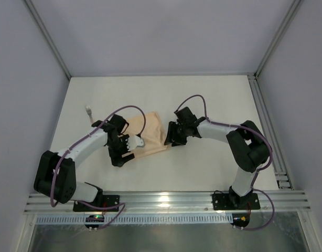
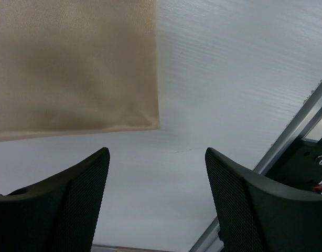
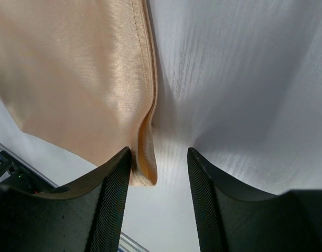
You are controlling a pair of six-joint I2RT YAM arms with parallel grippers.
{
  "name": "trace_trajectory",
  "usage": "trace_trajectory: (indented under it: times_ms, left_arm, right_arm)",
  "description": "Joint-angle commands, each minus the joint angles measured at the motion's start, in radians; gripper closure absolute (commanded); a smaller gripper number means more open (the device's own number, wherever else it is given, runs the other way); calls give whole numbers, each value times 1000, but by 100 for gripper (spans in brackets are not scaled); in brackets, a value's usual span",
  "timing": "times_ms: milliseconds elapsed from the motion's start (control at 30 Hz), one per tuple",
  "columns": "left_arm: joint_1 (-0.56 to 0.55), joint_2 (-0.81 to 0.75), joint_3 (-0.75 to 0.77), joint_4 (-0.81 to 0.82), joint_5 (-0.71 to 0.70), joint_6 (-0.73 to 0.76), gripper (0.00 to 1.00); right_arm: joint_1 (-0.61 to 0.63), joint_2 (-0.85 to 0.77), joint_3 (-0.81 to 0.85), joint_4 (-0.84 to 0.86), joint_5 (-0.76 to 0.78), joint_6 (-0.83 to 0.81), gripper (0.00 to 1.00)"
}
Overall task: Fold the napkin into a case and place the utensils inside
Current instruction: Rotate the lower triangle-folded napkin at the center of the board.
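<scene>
The peach-orange napkin (image 1: pixel 150 131) lies folded on the white table between the two arms. My left gripper (image 1: pixel 123 153) hangs over its near left edge; in the left wrist view the gripper (image 2: pixel 157 157) is open over bare table, with a corner of the napkin (image 2: pixel 72 68) just beyond the fingertips. My right gripper (image 1: pixel 170 137) is at the cloth's right edge. In the right wrist view that gripper (image 3: pixel 158 157) is open, and a lifted hem of the napkin (image 3: pixel 72 79) rests against its left finger (image 3: pixel 116 184), unclamped. One small whitish utensil (image 1: pixel 89 111) lies at the far left.
A metal rail (image 1: pixel 161 199) runs along the near edge by the arm bases, and another rail (image 1: pixel 266 131) lines the right side. Grey walls enclose the table on the left, back and right. Purple cables loop over both arms.
</scene>
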Motion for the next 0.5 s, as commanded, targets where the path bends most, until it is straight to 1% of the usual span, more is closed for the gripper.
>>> trace_trajectory:
  times_ms: [0, 100, 133, 167, 267, 333, 400, 467]
  left_arm:
    - [-19, -11, -7, 114, -52, 37, 25]
    - [-23, 3, 8, 102, 3, -8, 29]
    - [-25, 3, 2, 101, 8, -11, 30]
    - [-29, 3, -7, 102, 10, -13, 32]
    - [-57, 15, -51, 108, -6, -8, 31]
    - [-71, 19, -74, 133, -21, -13, 31]
    - [-77, 32, -81, 151, -35, -16, 31]
    - [-80, 42, -73, 168, -49, -22, 35]
  right_arm:
    - [-7, -26, 19, -18, -13, -26, 50]
    - [-7, -42, 3, -10, -10, -25, 61]
    - [-5, -50, 3, -6, -13, -25, 69]
    - [-5, -52, 6, -3, -25, -28, 73]
    - [-7, -35, 37, 5, -74, -35, 80]
    - [-5, -29, 58, 10, -81, -35, 83]
    - [-5, -20, 74, 2, -72, -43, 88]
    - [-5, -12, 97, -21, -67, -51, 94]
